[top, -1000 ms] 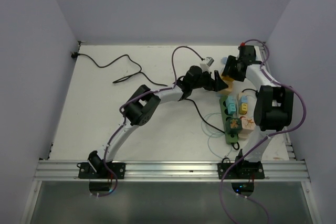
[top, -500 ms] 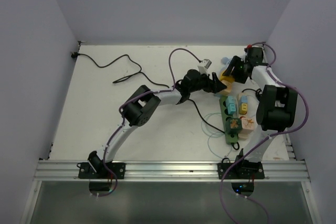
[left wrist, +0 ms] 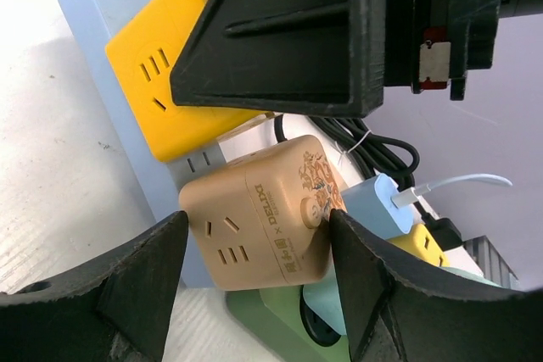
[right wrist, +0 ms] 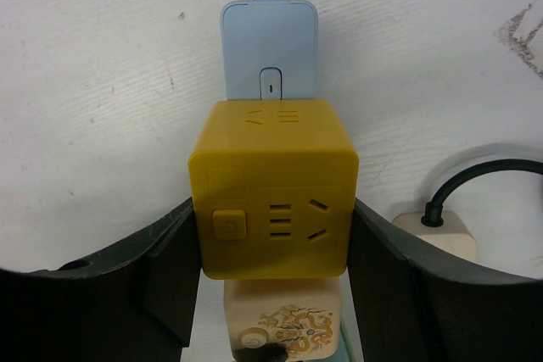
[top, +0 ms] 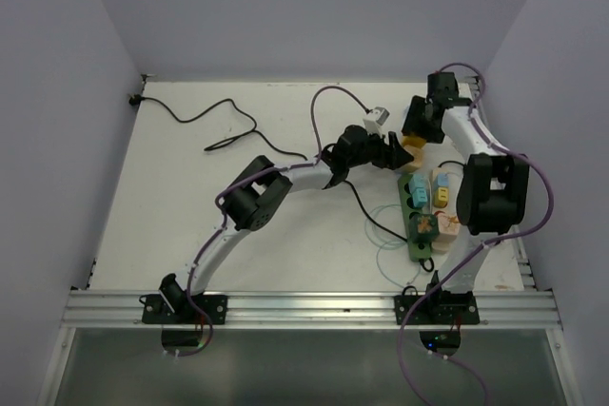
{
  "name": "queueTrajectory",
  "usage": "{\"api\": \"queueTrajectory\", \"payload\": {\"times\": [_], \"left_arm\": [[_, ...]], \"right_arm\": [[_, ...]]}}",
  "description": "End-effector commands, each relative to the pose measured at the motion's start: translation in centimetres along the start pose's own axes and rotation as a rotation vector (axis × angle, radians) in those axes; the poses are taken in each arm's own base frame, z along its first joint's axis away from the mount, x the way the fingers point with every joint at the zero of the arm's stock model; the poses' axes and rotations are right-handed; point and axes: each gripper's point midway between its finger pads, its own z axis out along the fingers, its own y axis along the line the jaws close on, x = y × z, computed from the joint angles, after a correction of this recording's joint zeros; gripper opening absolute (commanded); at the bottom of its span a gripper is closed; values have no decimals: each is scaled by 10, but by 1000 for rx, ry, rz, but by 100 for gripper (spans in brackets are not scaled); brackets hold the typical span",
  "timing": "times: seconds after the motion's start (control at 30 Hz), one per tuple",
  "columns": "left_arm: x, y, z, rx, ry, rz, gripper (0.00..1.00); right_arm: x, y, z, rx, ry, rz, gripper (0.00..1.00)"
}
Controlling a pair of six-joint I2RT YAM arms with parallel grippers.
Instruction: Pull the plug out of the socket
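1. The left gripper [left wrist: 259, 216] is straddling the tan cube plug [left wrist: 263, 247], one finger on each side. I cannot tell whether it is clenching the cube.
2. The right gripper [right wrist: 273, 205] is grasping the yellow cube plug [right wrist: 271, 158], which is lifted off the light blue strip [right wrist: 270, 48].
3. The green socket [top: 417, 252] is lying just beyond both cubes, toward the arm bases.

Overhead view looks down; both wrist views closely share the yellow cube [right wrist: 271, 167].

Cube [right wrist: 271, 328] off strip [right wrist: 270, 48]; socket [left wrist: 263, 324] seemingly abutting.
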Motion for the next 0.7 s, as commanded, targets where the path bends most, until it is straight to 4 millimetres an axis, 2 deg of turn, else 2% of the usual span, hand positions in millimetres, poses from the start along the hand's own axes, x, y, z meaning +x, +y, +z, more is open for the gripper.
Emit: {"api": "queueTrajectory", "payload": {"times": [0.0,0.17,0.23,0.27,0.3,0.37,0.4,0.53,0.67], "left_arm": [[77,70,-11,-239,205,50,70],[85,73,-11,-260,217,63,71],[87,74,-12,-259,223,68,71],[88,76,-14,-262,227,66,71],[88,75,-14,-258,225,62,71],[88,75,-17,-260,223,60,71],[88,75,-18,-262,222,57,71],[88,72,-21,-249,218,43,71],[89,72,-22,-242,222,33,71]], "right_arm": [[-30,8,-24,40,-74,-30,9],[-27,12,-26,56,-75,-71,9],[-24,23,-28,-16,-76,-77,10],[-30,29,-28,-54,-110,-70,11],[-26,27,-31,-86,-116,-49,11],[-31,32,-33,-162,-153,-12,12],[-28,13,-28,-153,-145,43,12],[-32,2,-33,-199,-161,84,11],[-32,2,-37,-211,-170,75,12]]}}
